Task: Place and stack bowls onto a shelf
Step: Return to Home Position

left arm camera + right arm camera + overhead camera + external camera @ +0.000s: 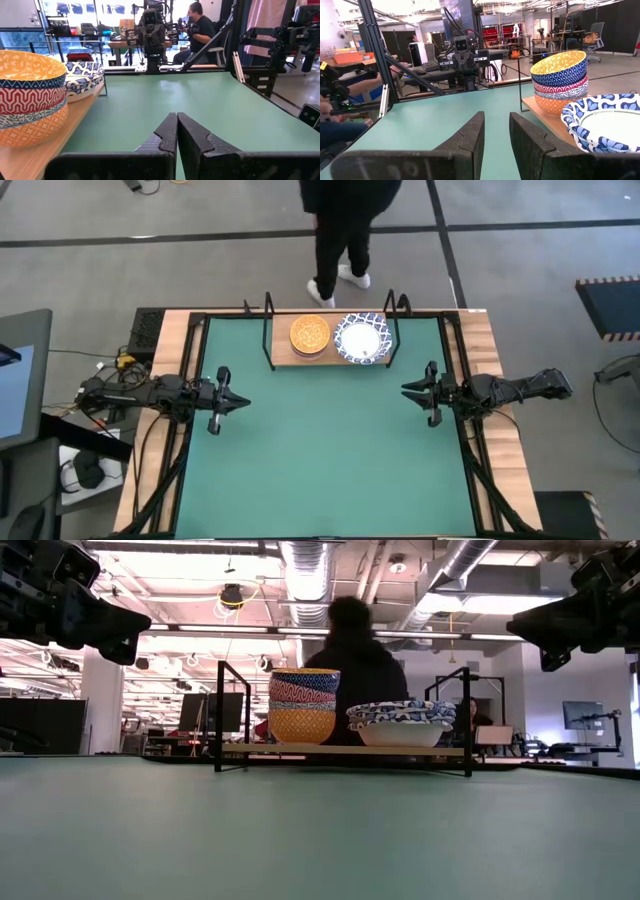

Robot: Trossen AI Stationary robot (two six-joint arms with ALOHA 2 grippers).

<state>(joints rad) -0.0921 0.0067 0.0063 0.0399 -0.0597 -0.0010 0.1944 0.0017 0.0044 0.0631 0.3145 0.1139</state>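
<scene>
Fingers (162, 137) of the left gripper (243, 401) are pressing tight together, with no gap between them, and they are holding nothing. The right gripper (405, 390) is keeping its own fingers (470, 132) a little apart, and nothing is sitting between them. Both grippers are hanging up in the air over the green mat (320, 460), the left one at the left side and the right one at the right side, and they are pointing at each other across the table. Both are waiting well away from the shelf (285, 361). The shelf is standing at the far edge of the mat, in the middle. Two piles of bowls are sitting on its wooden board, just beside each other. On the left, the colourful pile (303, 707) is standing tall: an orange-yellow bowl is sitting at the bottom, a blue striped bowl and a red patterned bowl are resting above it, and a bowl that is dark blue outside and yellow inside is sitting on top. On the right, the white and blue bowls (401, 720) are nesting in a low pile. A person (340, 230) in dark clothes is standing behind the table, close to the shelf.
</scene>
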